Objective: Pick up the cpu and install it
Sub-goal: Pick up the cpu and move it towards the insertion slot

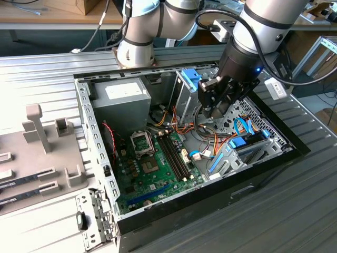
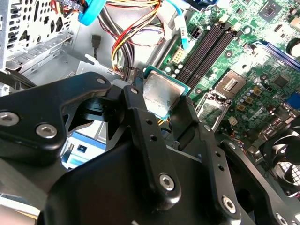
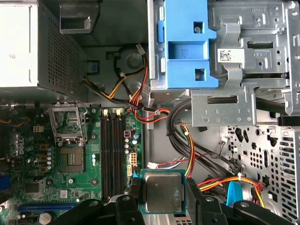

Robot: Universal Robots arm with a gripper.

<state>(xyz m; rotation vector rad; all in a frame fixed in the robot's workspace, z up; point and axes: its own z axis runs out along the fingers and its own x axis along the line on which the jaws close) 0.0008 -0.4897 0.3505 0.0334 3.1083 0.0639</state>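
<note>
Aloft, hand (image 3: 164, 198) clenched on cpu (image 3: 163, 190) beside cable tangle (image 3: 180, 136); socket (image 3: 70, 157) well apart, past memory slots (image 3: 111, 150)

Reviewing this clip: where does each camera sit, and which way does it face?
Exterior view: off the arm, high beside the open computer case, looking down into it; shows the arm and gripper.
First wrist view: on the wrist, facing the motherboard squarely; shows the jaws shut on the cpu.
Second wrist view: on the wrist, looking obliquely along the gripper's dark body.
Both wrist views share the cpu and motherboard.
</note>
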